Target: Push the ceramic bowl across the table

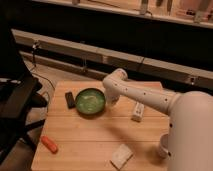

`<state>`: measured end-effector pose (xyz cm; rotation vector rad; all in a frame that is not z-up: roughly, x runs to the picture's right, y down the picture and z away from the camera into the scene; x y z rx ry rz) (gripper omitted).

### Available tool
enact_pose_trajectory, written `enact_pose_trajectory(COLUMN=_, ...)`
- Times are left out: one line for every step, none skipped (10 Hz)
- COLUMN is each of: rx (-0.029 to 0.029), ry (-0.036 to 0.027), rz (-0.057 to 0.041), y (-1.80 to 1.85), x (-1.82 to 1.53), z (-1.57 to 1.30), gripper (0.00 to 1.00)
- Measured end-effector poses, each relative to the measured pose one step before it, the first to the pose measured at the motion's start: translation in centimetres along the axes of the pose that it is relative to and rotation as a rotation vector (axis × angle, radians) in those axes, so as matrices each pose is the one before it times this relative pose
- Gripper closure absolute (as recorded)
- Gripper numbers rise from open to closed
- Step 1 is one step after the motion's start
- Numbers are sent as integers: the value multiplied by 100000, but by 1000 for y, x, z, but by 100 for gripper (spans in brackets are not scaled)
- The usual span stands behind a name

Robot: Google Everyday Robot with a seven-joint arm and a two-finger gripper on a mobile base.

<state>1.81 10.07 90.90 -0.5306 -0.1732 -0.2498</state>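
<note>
The bowl [90, 102] sits upright, mouth up, round with no long axis, at the upper left of the table [95, 135]. It is glossy green with a dark rim. The gripper [112, 101] is at its right rim; clenched or released, I cannot tell. The tabletop is pale wood slats, and the room behind is dark.

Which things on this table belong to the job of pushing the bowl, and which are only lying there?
For the job:
- green bowl
- tool, close to the bowl's right rim
- table

Only lying about:
- black block, left of the bowl
- orange stick, near the front left corner
- white packet, right of the bowl
- second white packet, near the front edge
</note>
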Motion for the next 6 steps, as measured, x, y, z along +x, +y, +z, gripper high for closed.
enact_pose_trajectory(rx=90, ry=-71, rz=-304, y=-118, x=-354, z=53, gripper=100)
enact_pose_trajectory(rx=296, ry=-111, rz=-252, y=-96, x=165, z=-353, gripper=100)
enact_pose_trajectory(rx=-336, ry=-4, rz=-622, y=214, x=390, z=-134, gripper=100)
enact_pose_trajectory(rx=-129, ry=65, rz=-117, y=149, x=426, z=-68, gripper=100)
enact_pose_trajectory(rx=22, ry=8, rz=-482, y=-114, x=-251, z=66, gripper=100)
enact_pose_trajectory(rx=40, ry=30, rz=-458, y=-235, x=-525, z=164, gripper=100)
